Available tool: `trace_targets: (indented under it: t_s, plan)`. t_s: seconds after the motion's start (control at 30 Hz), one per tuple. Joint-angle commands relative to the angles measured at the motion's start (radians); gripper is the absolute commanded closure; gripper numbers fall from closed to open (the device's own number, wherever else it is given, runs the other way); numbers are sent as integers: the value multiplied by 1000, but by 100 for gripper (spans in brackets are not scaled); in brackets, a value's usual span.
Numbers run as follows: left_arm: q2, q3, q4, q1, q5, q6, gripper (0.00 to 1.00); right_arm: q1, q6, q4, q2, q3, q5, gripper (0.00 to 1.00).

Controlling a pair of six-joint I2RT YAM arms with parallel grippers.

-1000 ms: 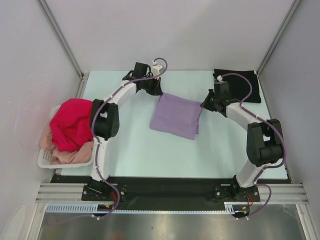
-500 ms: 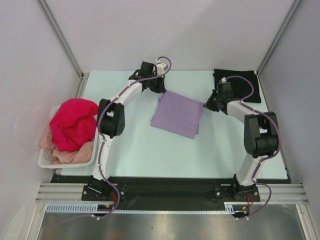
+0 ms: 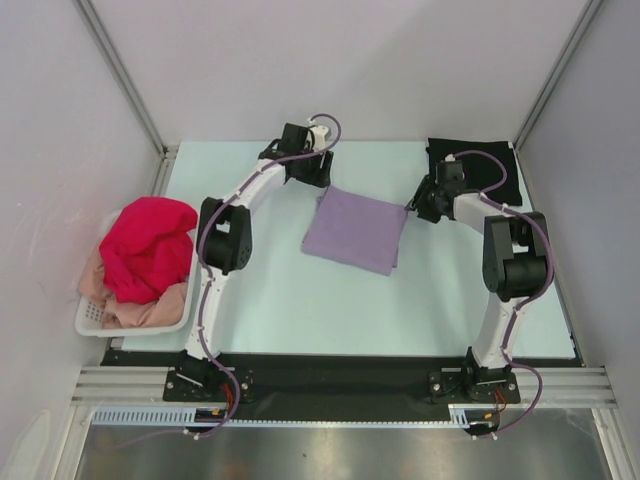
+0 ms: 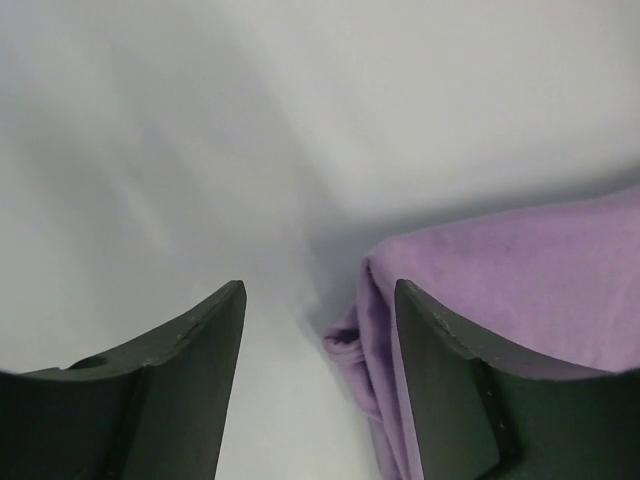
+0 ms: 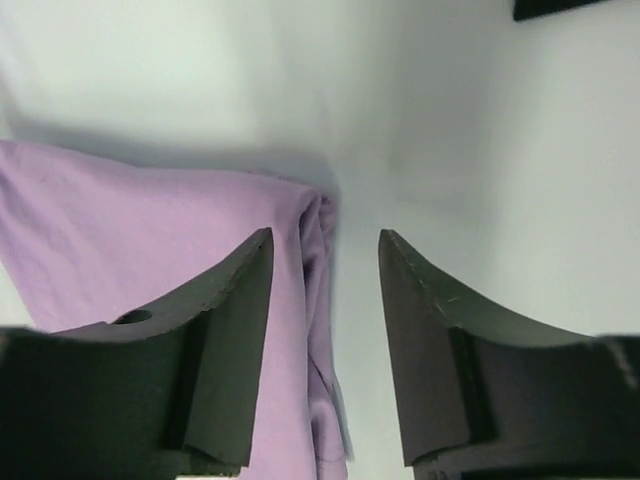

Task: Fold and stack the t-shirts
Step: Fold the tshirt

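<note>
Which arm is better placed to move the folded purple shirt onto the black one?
Probably the right arm. Its jaws stand open at the lavender shirt's right corner, close beside the black shirt; the left arm's jaws are at the opposite corner, farther from it.

A white plastic basket point(image 3: 92, 318) sits at the left edge of the pale tabletop point(image 3: 300, 300); a black strip point(image 3: 340, 365) borders the tabletop's near edge.
</note>
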Motion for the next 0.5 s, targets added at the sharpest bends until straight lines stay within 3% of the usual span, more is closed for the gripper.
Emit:
trace_targets:
  t_s: [0.0, 0.17, 0.47]
  plan:
    - [-86, 3, 4, 15, -110, 54, 32, -5, -8, -67, -103, 6, 12, 48]
    - [-253, -201, 83, 40, -95, 70, 29, -2, 48, -47, -210, -171, -83, 27]
    - [-353, -348, 11, 47, 43, 68, 27, 24, 153, 134, -105, -273, -259, 25]
